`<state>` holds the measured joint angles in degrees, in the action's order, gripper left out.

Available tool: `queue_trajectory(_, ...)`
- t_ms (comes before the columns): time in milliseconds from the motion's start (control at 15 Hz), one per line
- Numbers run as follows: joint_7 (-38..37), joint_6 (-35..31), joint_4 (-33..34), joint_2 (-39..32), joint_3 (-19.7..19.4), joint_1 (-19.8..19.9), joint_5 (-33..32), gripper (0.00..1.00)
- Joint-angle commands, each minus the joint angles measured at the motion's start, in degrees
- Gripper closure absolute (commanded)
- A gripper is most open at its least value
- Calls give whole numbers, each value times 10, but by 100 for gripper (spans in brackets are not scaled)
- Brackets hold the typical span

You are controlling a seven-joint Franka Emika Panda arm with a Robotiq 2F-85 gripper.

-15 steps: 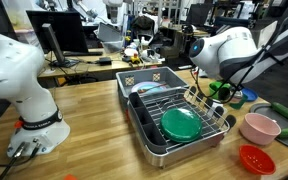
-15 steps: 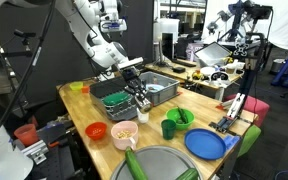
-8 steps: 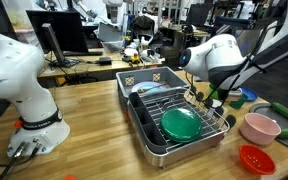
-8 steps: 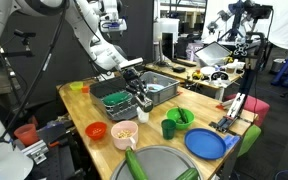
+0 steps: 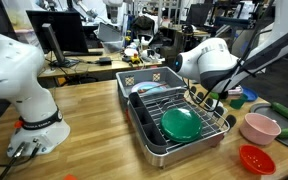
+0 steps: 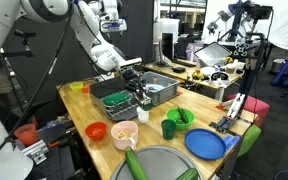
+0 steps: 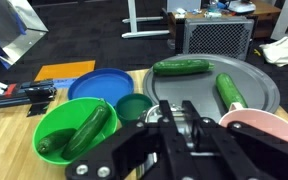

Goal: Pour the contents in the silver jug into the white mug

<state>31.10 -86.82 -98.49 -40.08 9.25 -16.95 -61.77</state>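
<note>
My gripper (image 7: 177, 104) is tilted well over with its fingers close together, and they seem shut on the rim or handle of the small silver jug (image 7: 152, 115) right under them. In an exterior view the gripper (image 6: 141, 100) hangs beside the dish rack with the jug (image 6: 143, 113) just below it, well above the table. In an exterior view the gripper (image 5: 213, 97) is half hidden behind the arm. I see a white mug in an exterior view.
A grey tub with a wire rack (image 5: 199, 105) and a green plate (image 5: 180, 124) stands mid-table. Near the gripper are a pink bowl (image 6: 124, 133), red bowl (image 6: 97, 130), green cup (image 6: 168, 128), green bowl with two cucumbers (image 7: 72, 140), blue plate (image 7: 109, 84) and a round silver tray with cucumbers (image 7: 209, 95).
The arm has shifted a little toward the rack side in one exterior view. The gripper stays raised beside the rack with the jug under it.
</note>
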Motion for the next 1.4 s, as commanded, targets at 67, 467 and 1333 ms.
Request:
queue_trajectory(67, 20, 53, 38, -29, 12, -7, -11, 96)
queue_trajectory(467, 7, 51, 42, -39, 22, -8, -6, 84)
queue_trajectory(1333, 15, 106, 59, -58, 18, -36, -47, 96)
